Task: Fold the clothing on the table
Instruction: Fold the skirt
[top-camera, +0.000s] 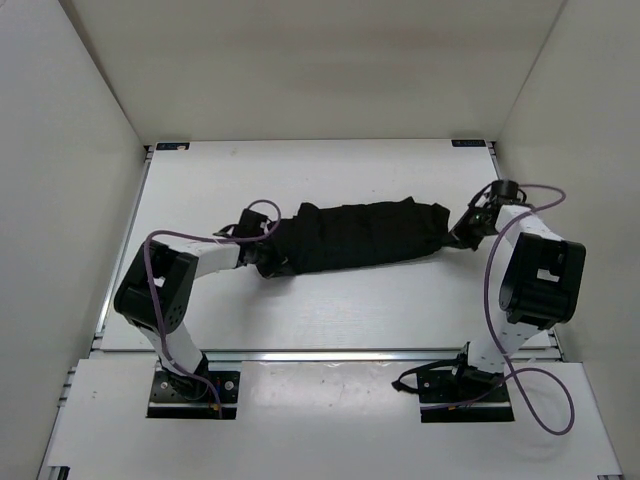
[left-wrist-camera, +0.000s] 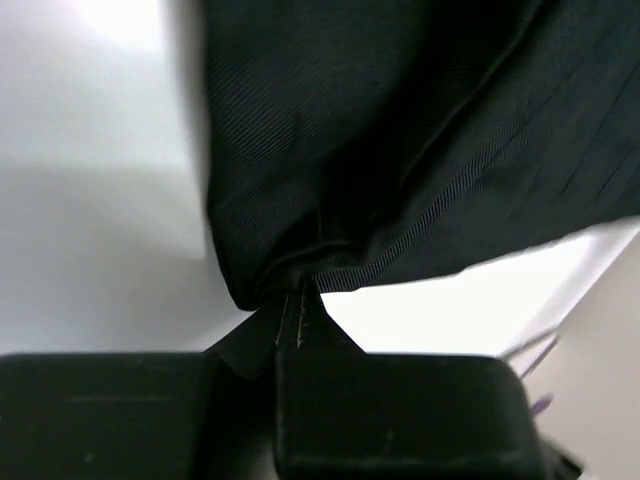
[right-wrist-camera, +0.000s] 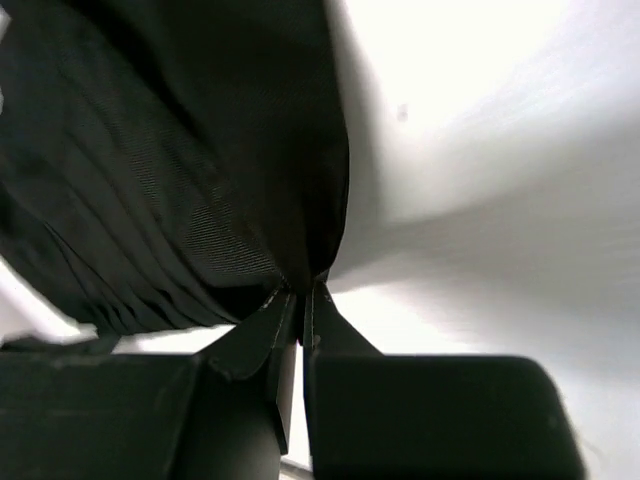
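**Both ends pinched, clothing banded across the tabletop**

Position: the clothing (top-camera: 365, 235) lies mid-tabletop (top-camera: 330, 310) as one long bunched band running left to right.

Hold: the left tool (top-camera: 270, 262) is closed on the band's left end, and the right tool (top-camera: 462, 236) is closed on its right end. Both wrist views confirm this. The jaws meet with a thin fold of cloth nipped at the very tips, and the rest fans away from the pinch.

Likely reason (judgement only): with both ends held, the band can be lifted or drawn taut and laid over evenly.

Fabric: black, thin and matte, with a fine ribbed weave. The pleats show as narrow parallel ridges, clearest in the right wrist view. A stitched edge runs beside the left pinch.

Tabletop: white, smooth and hard, with a metal rail (top-camera: 330, 353) along its near edge.
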